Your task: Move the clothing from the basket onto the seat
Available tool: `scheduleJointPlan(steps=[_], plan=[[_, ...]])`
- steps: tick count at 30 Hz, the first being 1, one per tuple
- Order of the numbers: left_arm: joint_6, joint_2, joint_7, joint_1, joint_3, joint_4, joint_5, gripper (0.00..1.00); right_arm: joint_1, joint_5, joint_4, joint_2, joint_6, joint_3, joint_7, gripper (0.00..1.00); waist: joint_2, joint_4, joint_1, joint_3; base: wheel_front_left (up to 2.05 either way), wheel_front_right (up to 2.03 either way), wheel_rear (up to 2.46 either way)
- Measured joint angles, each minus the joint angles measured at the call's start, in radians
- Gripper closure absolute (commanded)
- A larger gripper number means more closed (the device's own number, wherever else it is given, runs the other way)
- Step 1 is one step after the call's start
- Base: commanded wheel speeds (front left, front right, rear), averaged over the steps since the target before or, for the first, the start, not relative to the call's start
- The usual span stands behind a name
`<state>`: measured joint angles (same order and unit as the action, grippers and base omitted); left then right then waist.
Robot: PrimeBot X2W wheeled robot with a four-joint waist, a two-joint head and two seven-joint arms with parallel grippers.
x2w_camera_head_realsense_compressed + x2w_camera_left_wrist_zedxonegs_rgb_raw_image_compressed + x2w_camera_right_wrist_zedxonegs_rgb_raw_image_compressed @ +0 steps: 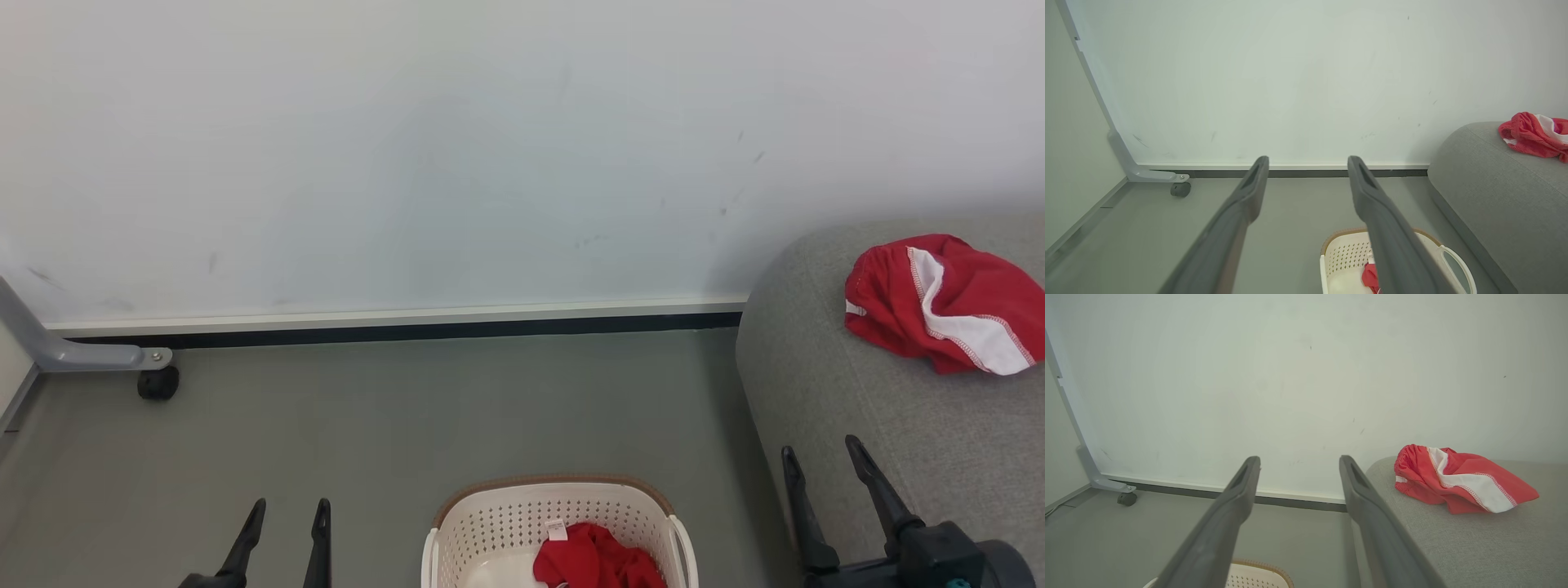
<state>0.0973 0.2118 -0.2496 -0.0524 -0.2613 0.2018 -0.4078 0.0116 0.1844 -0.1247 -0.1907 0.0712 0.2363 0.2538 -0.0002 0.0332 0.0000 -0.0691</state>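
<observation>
The cream basket (490,523) with a brown rim stands on the floor at the bottom centre, holding a crumpled red garment (596,559) beside a paper label. A second red garment with a white band (939,302) lies on the grey sofa (824,384) at the right, also seen in the right wrist view (1457,482) and left wrist view (1535,134). My left gripper (286,510) is open over the floor left of the basket. My right gripper (820,449) is open at the sofa's front edge, empty.
A white wall with a dark baseboard (408,331) runs behind. A grey metal leg on a black caster (157,382) stands at the far left. Grey floor (408,408) lies open between the basket and the wall.
</observation>
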Motion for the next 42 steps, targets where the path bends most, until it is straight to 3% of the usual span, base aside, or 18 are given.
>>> scheduleJointPlan(steps=[15, 42], plan=[[0.01, 0.008, 0.0, -0.041, 0.033, -0.053, 0.033, 0.0, 0.069, 0.0, 0.118, 0.013, 0.018, -0.014, -0.003, 0.0, 0.0001, 0.0, 0.0, 0.014, 0.0, 0.0, 0.0], [0.017, -0.002, 0.0, -0.041, 0.042, -0.095, 0.05, 0.0, 0.069, 0.009, 0.138, 0.012, 0.026, -0.028, -0.051, 0.0, 0.0002, -0.007, 0.0, 0.034, 0.0, 0.0, 0.0]])
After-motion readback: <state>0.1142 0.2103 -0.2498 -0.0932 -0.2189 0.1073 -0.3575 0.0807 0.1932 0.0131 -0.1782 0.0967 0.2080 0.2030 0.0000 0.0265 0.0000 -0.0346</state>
